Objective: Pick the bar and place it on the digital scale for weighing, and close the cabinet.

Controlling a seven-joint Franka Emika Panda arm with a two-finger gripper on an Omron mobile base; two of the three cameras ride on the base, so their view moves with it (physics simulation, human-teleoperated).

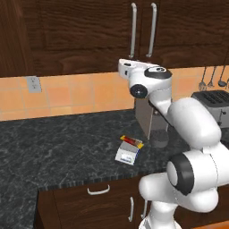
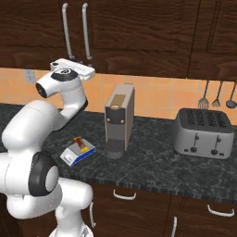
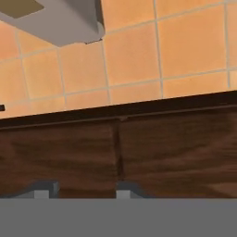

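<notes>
The white jointed robot arm (image 1: 192,147) bulks nearest in both base views, rising from below the black speckled stone tabletop (image 1: 53,143) and reaching up toward the wall. Its tool (image 1: 123,67) sits high, just beneath the large dark brown wooden wall cabinet (image 1: 89,31), close to the lower ends of that cabinet's two long curved silver bar handles (image 1: 133,30). In the hand view, two small dark finger tips (image 3: 45,189) stand apart at the bottom with the seam between the two cabinet doors running down to the right tip; nothing lies between the tips, but whether they are spread or drawn in cannot be told from these pictures. Both cabinet doors look flush and shut.

The small thin wrapped snack bar (image 1: 132,141), red-brown with yellow ends, lies across the grey top plate of the small flat white-and-blue digital scale (image 1: 126,154). The scale rests on the tabletop just left of the tall grey coffee machine (image 2: 119,120), well below the wall cabinet and straight below its handles in the right base view.

Farther right of the coffee machine stands a grey toaster (image 2: 202,132), and above it dark kitchen utensils (image 2: 216,96) hang on the orange tiled wall (image 1: 71,96). A grey wall socket (image 1: 33,83) sits on the tiles left of the cabinet handles. Low brown cabinets with small handles (image 1: 99,191) run beneath the tabletop.
</notes>
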